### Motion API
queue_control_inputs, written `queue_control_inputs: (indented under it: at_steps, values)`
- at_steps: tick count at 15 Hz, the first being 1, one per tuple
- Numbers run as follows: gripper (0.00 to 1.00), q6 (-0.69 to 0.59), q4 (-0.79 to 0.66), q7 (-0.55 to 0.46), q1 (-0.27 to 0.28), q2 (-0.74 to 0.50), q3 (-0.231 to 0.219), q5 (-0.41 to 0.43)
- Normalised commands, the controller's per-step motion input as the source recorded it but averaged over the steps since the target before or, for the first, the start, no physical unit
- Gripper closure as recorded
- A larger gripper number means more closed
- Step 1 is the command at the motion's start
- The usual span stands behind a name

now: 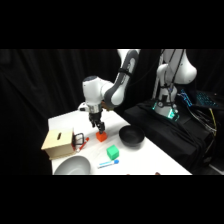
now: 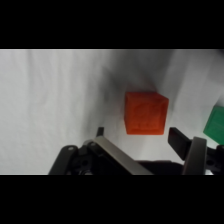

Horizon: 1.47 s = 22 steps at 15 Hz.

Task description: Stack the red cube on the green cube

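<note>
black bowl [image 1: 130,137] | grey bowl [image 1: 71,165] | wooden box [image 1: 58,143] | blue-and-white pen [image 1: 108,163] | white table [image 1: 150,160]

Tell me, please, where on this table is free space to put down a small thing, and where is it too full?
Free: the white table in front of the black bowl, right of the green cube. Crowded: the left side, where the wooden box, grey bowl, red cube and gripper cluster.

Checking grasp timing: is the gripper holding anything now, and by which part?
Nothing is held. The open gripper hangs above the red cube, fingers not touching it.
</note>
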Motion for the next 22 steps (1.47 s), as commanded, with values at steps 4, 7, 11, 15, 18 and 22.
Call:
queue_control_inputs:
  at_steps: [4,7,11,15,18,22]
  values:
    - [0.00,0.25,-0.09,-0.05,-0.084,0.07,0.102,-0.087]
    - [0.00,0.18,-0.09,-0.03,-0.081,0.02,0.107,-0.074]
    - [0.27,0.21,-0.06,0.00,-0.074,0.03,0.057,-0.094]
    - [0.48,0.25,-0.08,0.05,-0.057,-0.01,0.015,-0.122]
    - [0.67,0.23,-0.10,0.08,-0.036,-0.07,0.000,-0.136]
    - [0.69,0.11,-0.17,0.14,0.004,-0.21,-0.035,-0.148]
